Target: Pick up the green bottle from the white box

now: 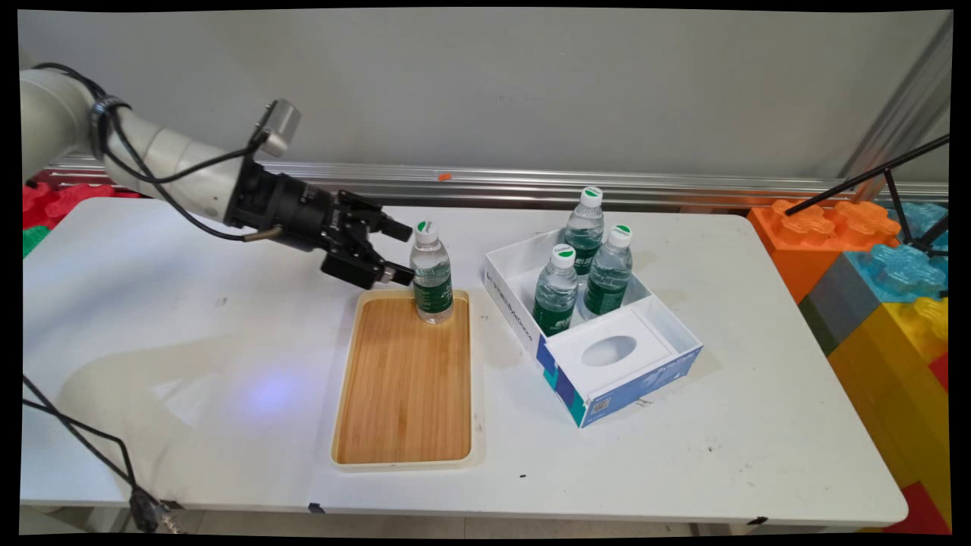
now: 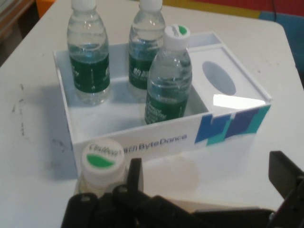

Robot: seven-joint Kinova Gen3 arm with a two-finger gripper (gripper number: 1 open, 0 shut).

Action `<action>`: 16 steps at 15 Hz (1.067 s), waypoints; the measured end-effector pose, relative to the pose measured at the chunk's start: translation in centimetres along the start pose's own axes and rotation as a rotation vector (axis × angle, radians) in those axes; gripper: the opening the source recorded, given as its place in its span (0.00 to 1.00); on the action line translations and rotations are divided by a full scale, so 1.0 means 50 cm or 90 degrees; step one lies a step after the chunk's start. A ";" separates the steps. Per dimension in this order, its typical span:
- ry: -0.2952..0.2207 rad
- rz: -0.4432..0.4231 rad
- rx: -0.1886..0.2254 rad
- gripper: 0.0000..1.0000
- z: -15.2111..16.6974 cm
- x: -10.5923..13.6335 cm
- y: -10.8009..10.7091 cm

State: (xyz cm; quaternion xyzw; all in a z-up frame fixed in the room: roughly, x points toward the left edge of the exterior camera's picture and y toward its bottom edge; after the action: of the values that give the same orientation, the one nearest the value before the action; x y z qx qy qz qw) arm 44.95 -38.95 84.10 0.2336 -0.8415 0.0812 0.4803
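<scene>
The black two-finger gripper hangs spread, grasping nothing, just left of a clear plastic water bottle with green label and white cap standing upright at the far end of a bamboo tray. 3 similar bottles stand in a white cardboard box with blue print to its right

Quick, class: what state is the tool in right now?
Tool: open, holding nothing; its fingers sit just left of the water bottle standing on the wooden tray, not closed on it.
</scene>
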 end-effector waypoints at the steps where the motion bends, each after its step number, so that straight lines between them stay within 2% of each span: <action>1: 0.004 -0.002 0.001 1.00 0.013 0.004 0.003; 8: 0.023 -0.008 0.007 1.00 0.112 0.025 0.026; 16: 0.022 0.004 0.012 1.00 0.222 0.018 0.035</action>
State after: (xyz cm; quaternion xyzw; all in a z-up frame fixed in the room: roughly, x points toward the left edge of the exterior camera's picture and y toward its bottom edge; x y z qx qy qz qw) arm 35.19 -41.67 79.17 0.2343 -0.8330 0.0945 0.4922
